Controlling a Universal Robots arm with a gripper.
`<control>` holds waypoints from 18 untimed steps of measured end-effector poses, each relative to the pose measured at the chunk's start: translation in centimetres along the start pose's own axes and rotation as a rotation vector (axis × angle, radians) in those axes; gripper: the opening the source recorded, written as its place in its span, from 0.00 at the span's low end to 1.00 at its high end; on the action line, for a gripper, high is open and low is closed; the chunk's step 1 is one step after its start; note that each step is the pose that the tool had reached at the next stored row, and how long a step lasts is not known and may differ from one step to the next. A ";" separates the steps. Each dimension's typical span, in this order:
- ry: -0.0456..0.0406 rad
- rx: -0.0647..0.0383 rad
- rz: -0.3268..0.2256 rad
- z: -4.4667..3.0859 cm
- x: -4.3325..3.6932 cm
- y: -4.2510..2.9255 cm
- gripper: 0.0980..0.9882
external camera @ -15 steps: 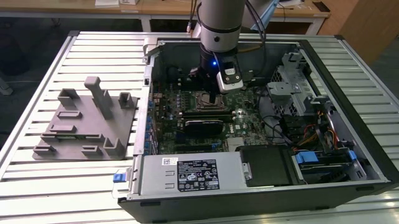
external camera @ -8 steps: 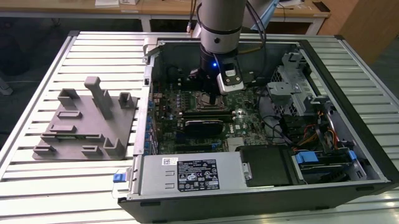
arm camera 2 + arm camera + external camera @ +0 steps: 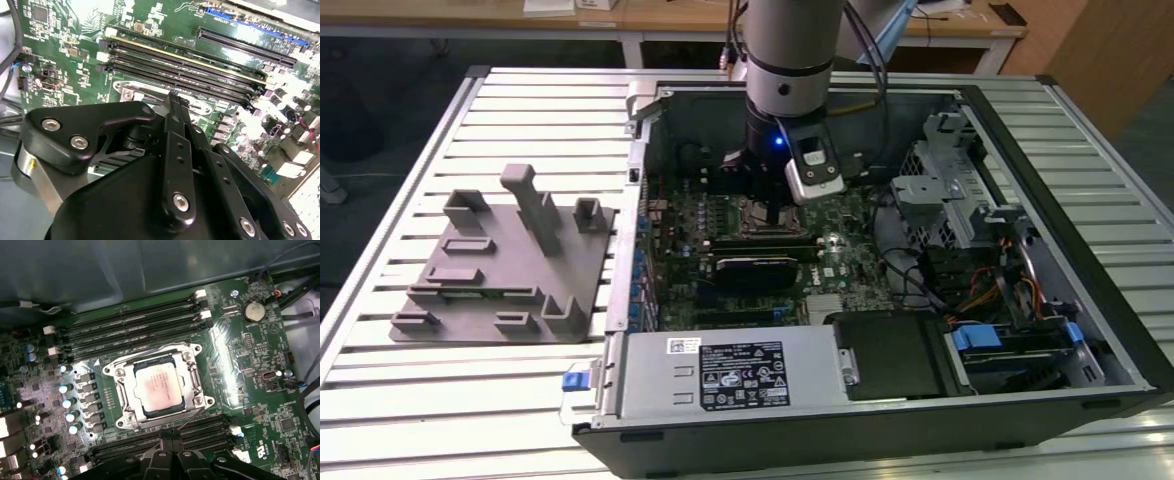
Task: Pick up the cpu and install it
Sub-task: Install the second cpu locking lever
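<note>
Your slatted metal surface (image 3: pixel 400 400) carries an open computer case (image 3: pixel 1067 300), with a grey plastic fixture (image 3: pixel 507 265) just beside it on the exterior view's left. Inside the case lies the green motherboard (image 3: pixel 235 370), and the arm (image 3: pixel 790 60) reaches down over its far half. In the first wrist view the tool (image 3: pixel 171 436) hangs just above the board with its black fingers (image 3: pixel 176 150) drawn together and nothing between them. The cpu (image 3: pixel 156 387) sits flat in the silver socket frame (image 3: pixel 116 374), between memory slot rows (image 3: pixel 130 325); you see a pale silvery square top with a thin darker rim, glare washing its middle.
</note>
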State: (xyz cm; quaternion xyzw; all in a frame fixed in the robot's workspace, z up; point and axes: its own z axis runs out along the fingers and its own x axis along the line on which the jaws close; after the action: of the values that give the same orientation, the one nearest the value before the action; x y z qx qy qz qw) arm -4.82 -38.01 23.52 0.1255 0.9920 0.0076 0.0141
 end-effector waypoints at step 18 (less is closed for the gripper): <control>0.0120 -0.048 -0.026 0.61 0.95 -1.00 0.01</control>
State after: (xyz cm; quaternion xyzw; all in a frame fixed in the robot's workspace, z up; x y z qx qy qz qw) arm -5.97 -38.74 22.87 0.1120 0.9931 0.0319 0.0113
